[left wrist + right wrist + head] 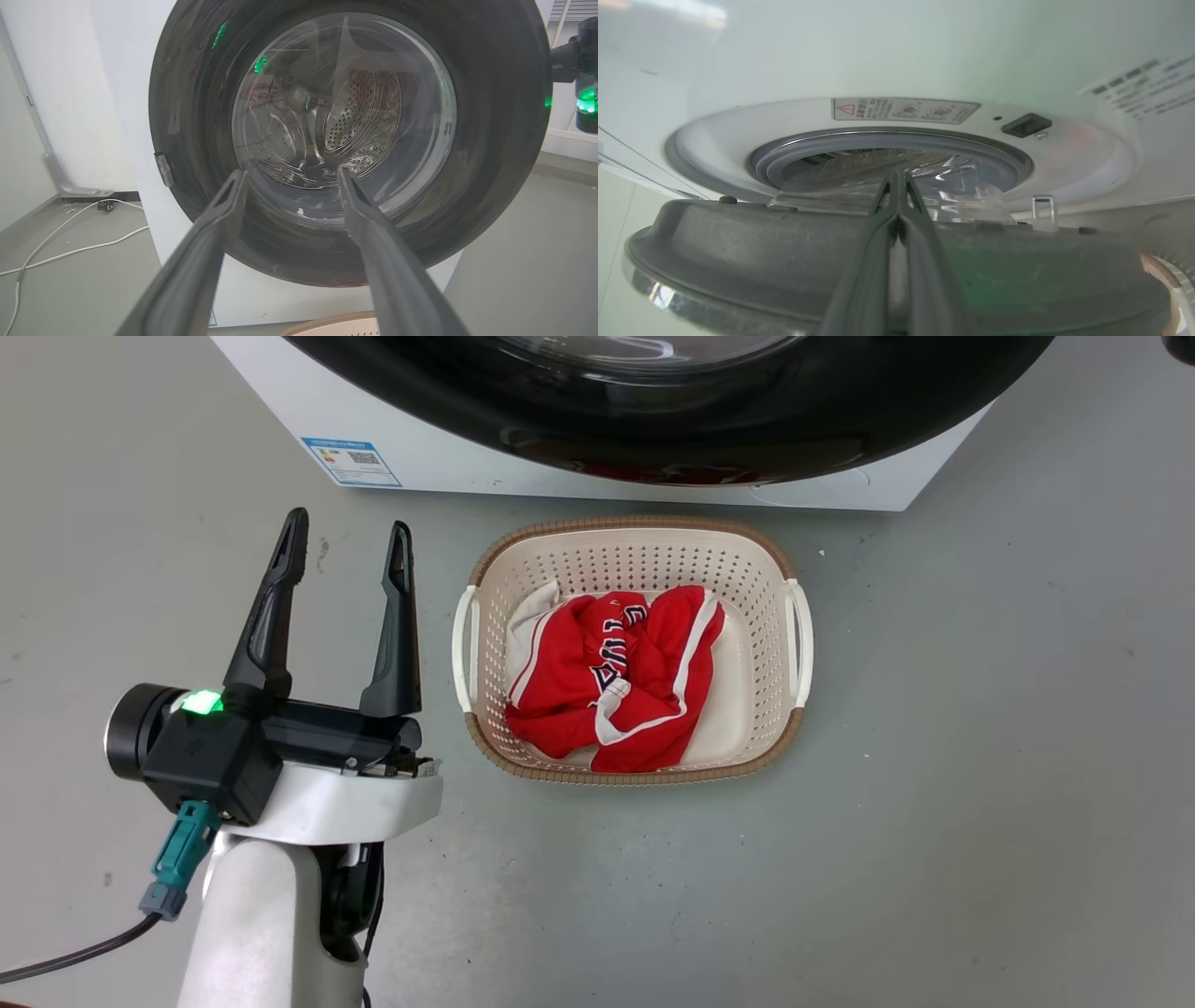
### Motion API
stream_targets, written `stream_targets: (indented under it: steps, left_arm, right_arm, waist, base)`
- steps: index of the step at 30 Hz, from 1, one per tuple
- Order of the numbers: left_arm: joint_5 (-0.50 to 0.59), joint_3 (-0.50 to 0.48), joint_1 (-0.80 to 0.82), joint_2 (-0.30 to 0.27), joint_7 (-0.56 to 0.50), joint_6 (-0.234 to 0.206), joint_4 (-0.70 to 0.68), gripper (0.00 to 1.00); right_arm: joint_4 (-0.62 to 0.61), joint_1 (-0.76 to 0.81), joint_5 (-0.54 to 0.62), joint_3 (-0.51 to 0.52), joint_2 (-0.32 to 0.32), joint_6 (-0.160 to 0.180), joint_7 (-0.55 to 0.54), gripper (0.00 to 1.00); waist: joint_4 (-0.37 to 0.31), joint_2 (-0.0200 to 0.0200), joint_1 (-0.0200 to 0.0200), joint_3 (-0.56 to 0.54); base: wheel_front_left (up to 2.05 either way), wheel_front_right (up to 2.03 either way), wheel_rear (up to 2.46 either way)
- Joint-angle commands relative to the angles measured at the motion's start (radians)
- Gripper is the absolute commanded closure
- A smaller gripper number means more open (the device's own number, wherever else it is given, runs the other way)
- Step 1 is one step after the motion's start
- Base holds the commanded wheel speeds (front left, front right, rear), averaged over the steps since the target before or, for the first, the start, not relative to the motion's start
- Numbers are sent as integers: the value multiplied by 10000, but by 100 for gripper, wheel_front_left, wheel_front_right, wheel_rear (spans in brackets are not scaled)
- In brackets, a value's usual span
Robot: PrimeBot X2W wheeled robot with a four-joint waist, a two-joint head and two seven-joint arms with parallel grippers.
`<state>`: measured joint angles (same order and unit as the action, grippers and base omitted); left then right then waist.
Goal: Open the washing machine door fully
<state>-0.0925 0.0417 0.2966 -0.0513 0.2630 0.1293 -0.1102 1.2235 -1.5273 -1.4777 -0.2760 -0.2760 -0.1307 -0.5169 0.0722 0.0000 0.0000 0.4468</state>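
**Large round glossy black washing machine door stands ajar**

Its bulging clear glass centre lies directly ahead of the released left gripper, whose fingers are spread. The clenched right gripper, fingers pressed together, lies across the door's grey inner face. Beyond its tips, a white warning label with a red triangle carries print too small to read.

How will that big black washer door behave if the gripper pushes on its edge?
The washing machine door looks rigid, so it should probably swing as one piece rather than flex. Its thick rim and bulging glass suggest some weight, so expect a slow start. The glossy face may let a push slip.
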Motion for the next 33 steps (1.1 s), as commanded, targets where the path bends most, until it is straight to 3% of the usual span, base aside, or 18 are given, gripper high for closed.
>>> stream_targets:
  steps: [1,11,33]
  left_arm:
    - [-34,-30,52,14,23,17,0,0]
    - [107,-110,-119,12,23,19,223,0]
    - [-56,199,-1278,13,23,-11,705,0]
  right_arm:
    - [-155,338,-87,-41,126,0,-318,100]
    - [-1704,1662,-518,-51,60,3,-1966,100]
    - [-4922,5896,-1483,-584,981,0,-4223,100]
  waist:
    - [-56,0,0,-8]
    - [-329,0,0,-404]
    - [-250,0,0,-2296]
  base:
    - [0,0,0]
    - [0,0,0]
    - [0,0,0]
